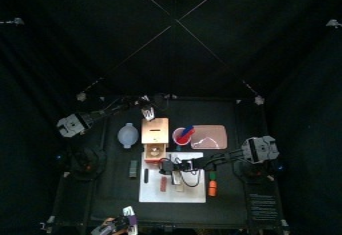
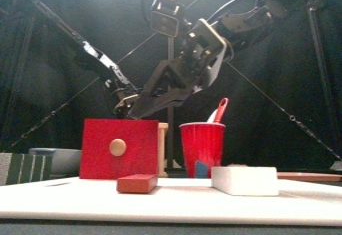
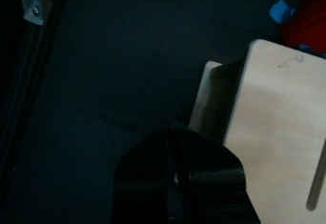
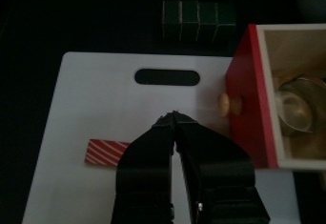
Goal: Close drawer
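The drawer (image 4: pixel 251 94) has a red front with a round tan knob (image 4: pixel 230 101) and a tan inside holding a clear glass item. It stands pulled out of the light-tan box (image 1: pixel 154 128) toward the table's front; the front view shows its red face (image 2: pixel 118 149). My right gripper (image 4: pixel 170 122) hovers over the white sheet just in front of the knob, shut and empty, not touching it. My left gripper (image 3: pixel 178 175) sits at the box's far end, against the edge of its tan top (image 3: pixel 274 123).
A white sheet (image 4: pixel 109 94) with a handle slot carries a red-striped piece (image 4: pixel 107 150). A green block (image 4: pixel 197 18) lies beyond it. The pinkish board (image 1: pixel 218 131) lies right of the box. A red cup (image 2: pixel 201 149) stands right of the box; a white block (image 2: pixel 245 180) and a red block (image 2: pixel 136 183) stand in front.
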